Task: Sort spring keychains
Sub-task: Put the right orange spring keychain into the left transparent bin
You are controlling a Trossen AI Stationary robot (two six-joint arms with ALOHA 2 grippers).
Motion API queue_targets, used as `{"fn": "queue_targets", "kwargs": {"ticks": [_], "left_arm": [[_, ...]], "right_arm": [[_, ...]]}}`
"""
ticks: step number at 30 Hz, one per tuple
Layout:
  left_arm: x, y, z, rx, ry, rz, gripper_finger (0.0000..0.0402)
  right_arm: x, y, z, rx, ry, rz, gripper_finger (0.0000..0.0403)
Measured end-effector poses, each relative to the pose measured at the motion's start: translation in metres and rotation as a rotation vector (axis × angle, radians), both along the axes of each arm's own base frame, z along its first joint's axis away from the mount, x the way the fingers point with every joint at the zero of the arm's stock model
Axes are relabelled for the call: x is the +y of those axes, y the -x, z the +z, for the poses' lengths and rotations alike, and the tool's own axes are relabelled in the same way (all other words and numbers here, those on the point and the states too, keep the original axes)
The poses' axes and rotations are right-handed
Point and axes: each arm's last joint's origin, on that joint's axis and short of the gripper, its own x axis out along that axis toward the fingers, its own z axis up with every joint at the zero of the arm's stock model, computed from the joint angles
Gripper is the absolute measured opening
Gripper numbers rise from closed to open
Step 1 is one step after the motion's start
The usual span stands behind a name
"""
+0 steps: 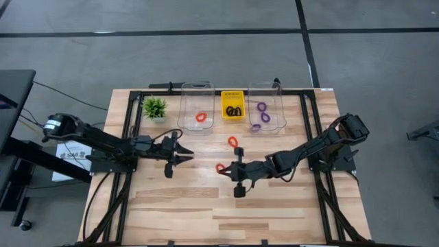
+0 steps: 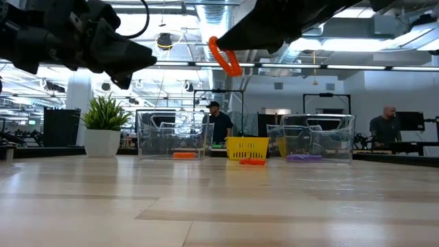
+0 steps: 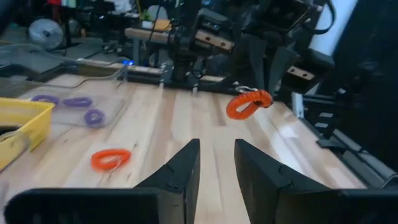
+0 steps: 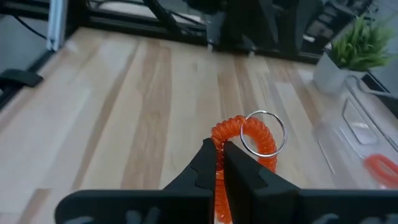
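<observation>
A pale wooden table with a black frame stands on a grey floor; in the low view an office room lies behind it, with a person standing past the middle bin and another person off to the side.

The right gripper hangs above the table's middle, lifted clear of the wood, its fingers pressed tight on a red spring keychain whose metal ring sticks out just past the fingertips. A second red keychain lies on the wood a little beyond that gripper, between it and the bins. The left gripper hovers facing the right one, well apart from it, its fingers slightly spread and holding nothing.

Beyond both grippers, along the far edge, stands a row of containers. The clear bin nearest the left gripper holds one red coil. The small yellow basket in the middle holds black coils. The clear bin across from the right gripper holds purple coils. A small green plant stands beside the first clear bin, on its outer side.
</observation>
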Motion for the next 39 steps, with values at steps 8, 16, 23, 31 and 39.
{"fn": "queue_targets", "kwargs": {"ticks": [8, 16, 23, 31, 39], "left_arm": [[-0.005, -0.030, -0.011, 0.020, -0.008, -0.018, 0.0097], [-0.017, -0.063, -0.011, -0.039, 0.037, -0.253, 0.0097], [-0.024, -0.071, -0.010, -0.038, 0.073, -0.340, 0.0097], [-0.024, -0.071, -0.009, -0.048, 0.042, -0.308, 0.0097], [-0.024, -0.072, -0.009, -0.069, -0.047, -0.291, 0.0097]], "right_arm": [[0.003, -0.003, 0.006, -0.058, -0.038, 0.056, 0.0007], [0.003, -0.003, 0.008, -0.077, -0.046, 0.058, 0.0007], [0.008, -0.002, 0.008, -0.081, -0.048, 0.071, 0.0007], [0.010, -0.003, 0.012, -0.111, -0.089, 0.136, 0.0007], [0.010, -0.005, 0.015, -0.144, -0.107, 0.171, 0.0008]]}}
